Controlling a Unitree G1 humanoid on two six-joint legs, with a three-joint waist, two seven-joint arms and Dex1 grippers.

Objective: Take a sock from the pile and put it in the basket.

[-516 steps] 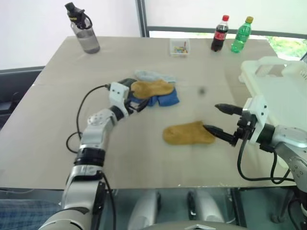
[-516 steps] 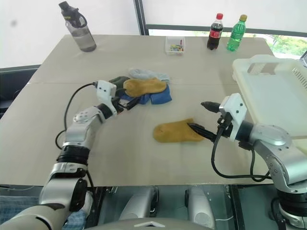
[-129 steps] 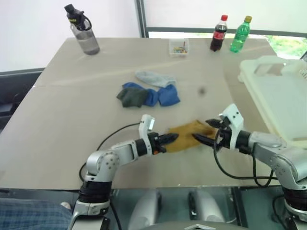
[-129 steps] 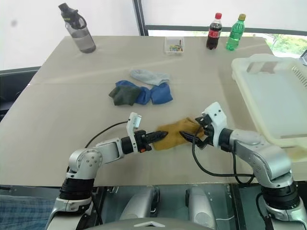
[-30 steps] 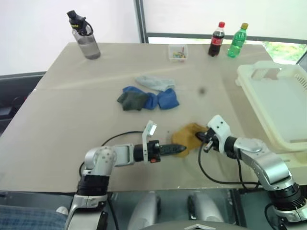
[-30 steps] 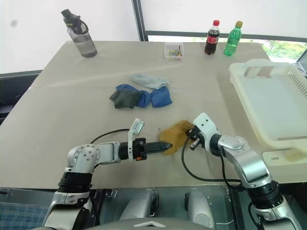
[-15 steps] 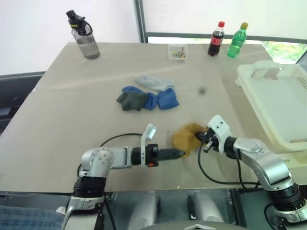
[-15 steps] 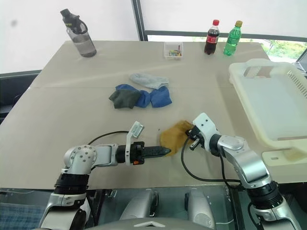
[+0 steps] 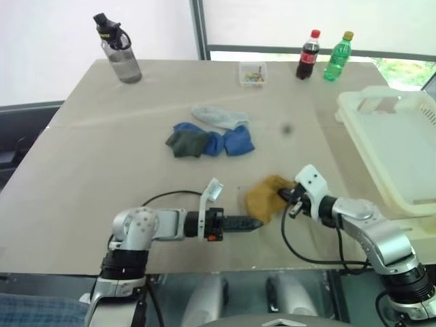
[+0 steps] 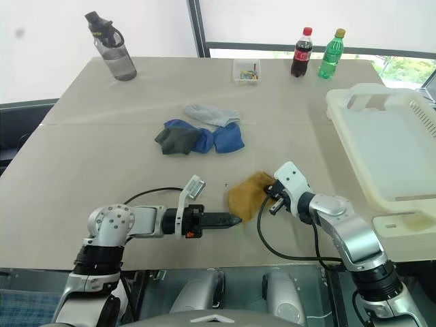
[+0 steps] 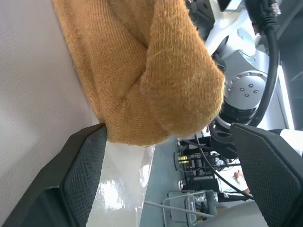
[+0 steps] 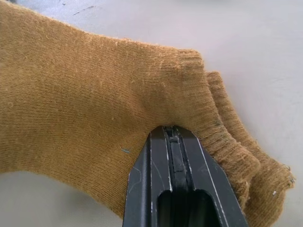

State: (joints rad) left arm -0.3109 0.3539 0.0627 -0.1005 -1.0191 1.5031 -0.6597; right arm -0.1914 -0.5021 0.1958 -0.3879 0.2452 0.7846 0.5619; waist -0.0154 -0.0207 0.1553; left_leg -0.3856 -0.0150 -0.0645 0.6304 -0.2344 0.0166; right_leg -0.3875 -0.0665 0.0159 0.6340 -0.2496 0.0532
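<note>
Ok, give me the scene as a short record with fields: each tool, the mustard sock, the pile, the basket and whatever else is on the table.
right tool: shut on the mustard sock, pinching its cuff end
left tool: open, fingers either side of the sock's near end, not gripping
mustard sock: bunched on the table, apart from the pile
pile: blue, dark green-grey and pale grey socks
basket: at the table's right edge
background: grey water bottle, cola bottle, green bottle, small clear box
</note>
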